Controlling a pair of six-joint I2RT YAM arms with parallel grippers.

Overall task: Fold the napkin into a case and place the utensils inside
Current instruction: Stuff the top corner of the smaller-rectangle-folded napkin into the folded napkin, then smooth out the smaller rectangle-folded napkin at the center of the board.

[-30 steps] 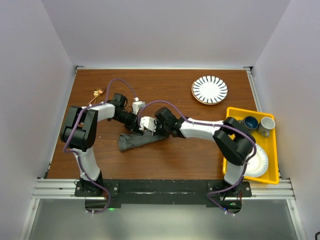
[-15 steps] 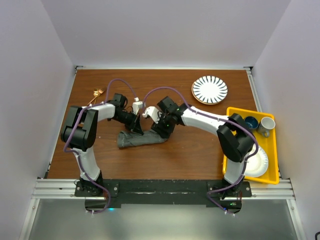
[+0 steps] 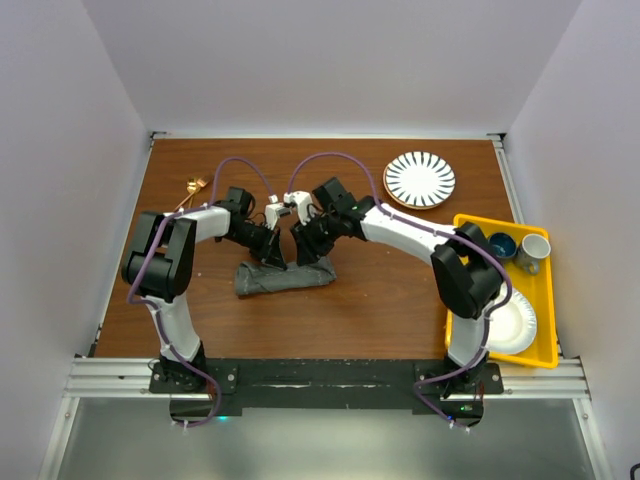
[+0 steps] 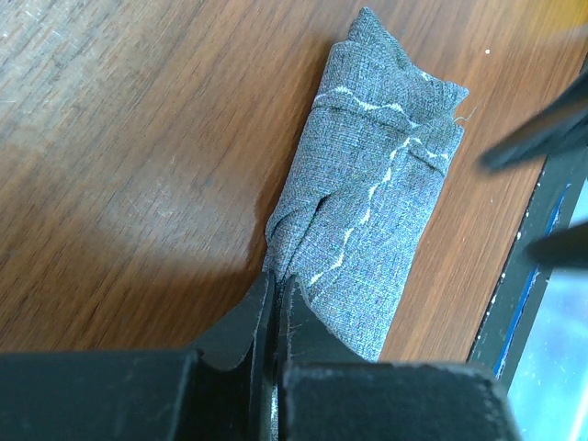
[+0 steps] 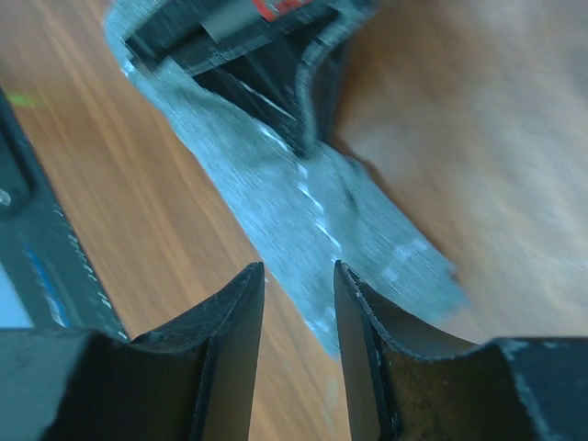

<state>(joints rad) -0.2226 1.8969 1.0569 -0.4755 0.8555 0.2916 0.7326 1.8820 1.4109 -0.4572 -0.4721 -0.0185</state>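
The left gripper [image 4: 273, 308], jaws pressed together, pinches the long back edge of the folded napkin [image 4: 367, 211]. The right gripper [image 5: 299, 303] hovers over it, jaws parted and empty. The soft, light cloth lies mid-table [image 3: 400, 300] and will likely slump unless taken by its stitched hem. The utensils [image 3: 194, 186] wait far left.
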